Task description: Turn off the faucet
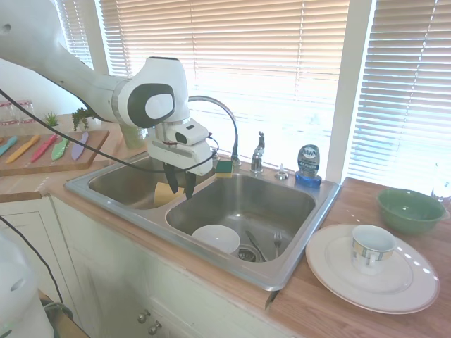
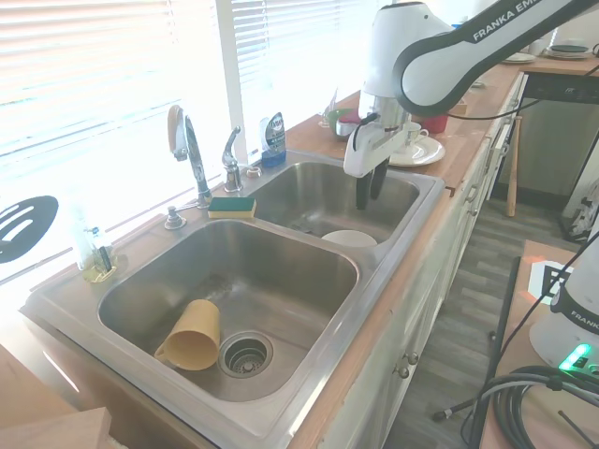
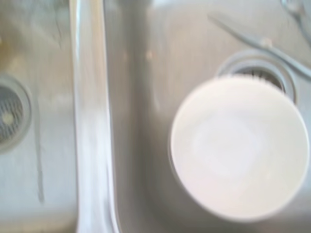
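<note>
One gripper (image 1: 181,188) hangs over the sink (image 1: 296,239), apart from the faucet (image 1: 258,153).

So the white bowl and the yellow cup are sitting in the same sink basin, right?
Not quite. The white bowl sits in one basin and the yellow cup lies on its side in the other, across the divider. The second exterior view shows both.

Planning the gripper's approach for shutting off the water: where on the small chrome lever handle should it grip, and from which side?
Grip the upper end of the small chrome lever handle, above its stubby base, probably coming from above on the sink-basin side. It stands upright and slim, with the chrome gooseneck spout and blue dish-soap bottle flanking it. The gripper hangs over the basin.
</note>
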